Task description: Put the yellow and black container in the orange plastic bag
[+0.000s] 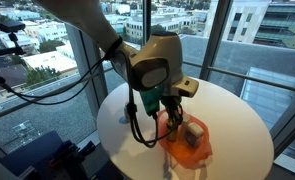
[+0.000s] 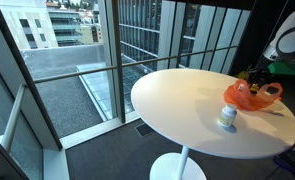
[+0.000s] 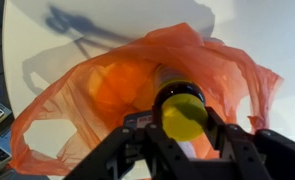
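The yellow and black container (image 3: 182,108) sits clamped in the gripper (image 3: 183,124) inside the open mouth of the orange plastic bag (image 3: 92,95) on the table (image 2: 177,100), so the pickup looks done and only release seems left.

Body of yellow and black container (image 3: 182,112) hidden in orange bag (image 3: 92,90), only its top visible
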